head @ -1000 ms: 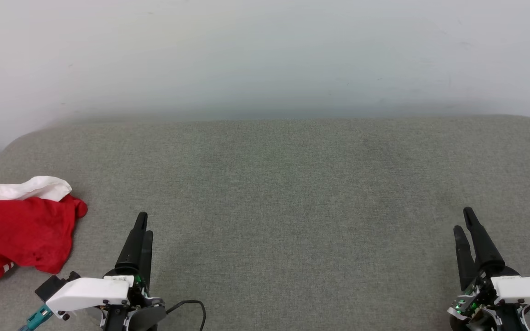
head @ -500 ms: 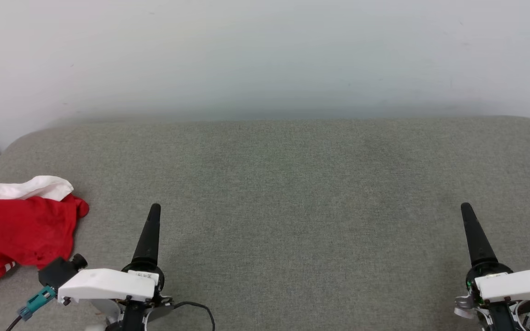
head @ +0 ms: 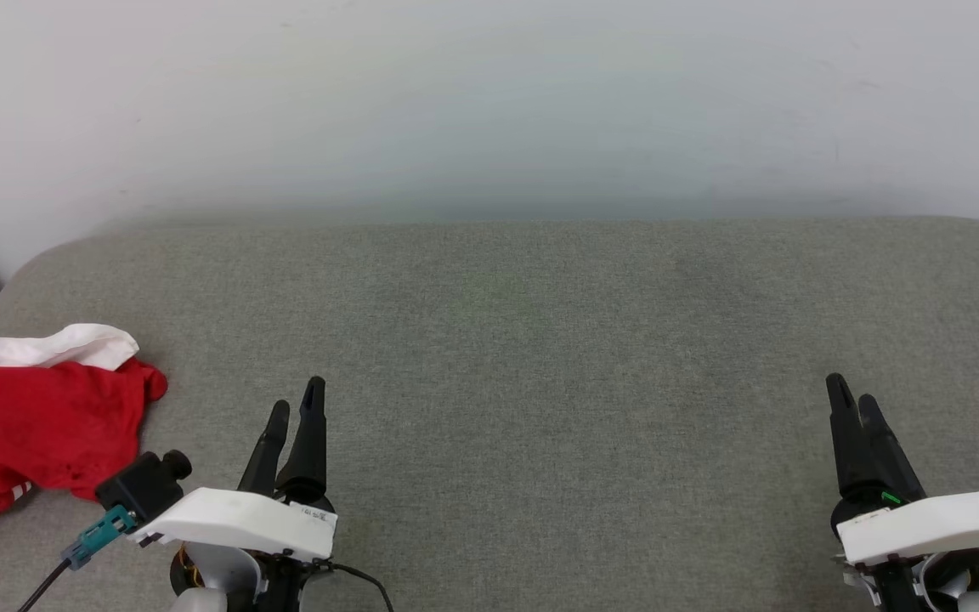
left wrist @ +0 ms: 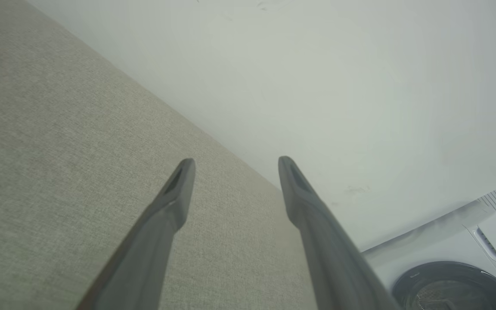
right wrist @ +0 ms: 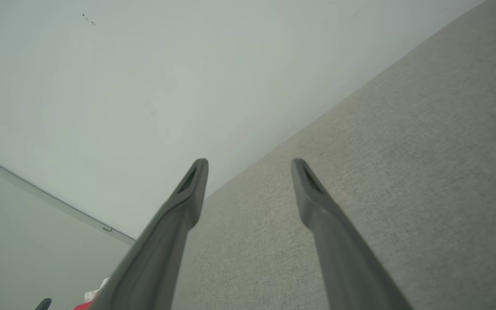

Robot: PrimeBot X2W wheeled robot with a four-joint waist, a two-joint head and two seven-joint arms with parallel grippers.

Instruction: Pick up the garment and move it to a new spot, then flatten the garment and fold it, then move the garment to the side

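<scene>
The shirt [head: 39,433] lies crumpled at the left edge of the grey cushion [head: 540,340], red with a white sleeve on its far side. Near the cushion's front edge, beside the shirt but apart from it, the left gripper [head: 296,397] has its jaws spread and empty. At the cushion's front right, the right gripper [head: 851,391] is likewise open-jawed and empty.

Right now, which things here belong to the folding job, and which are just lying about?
For the job: the red garment; the grey padded surface under it.
Just there: the washing machine; the white wall.
</scene>
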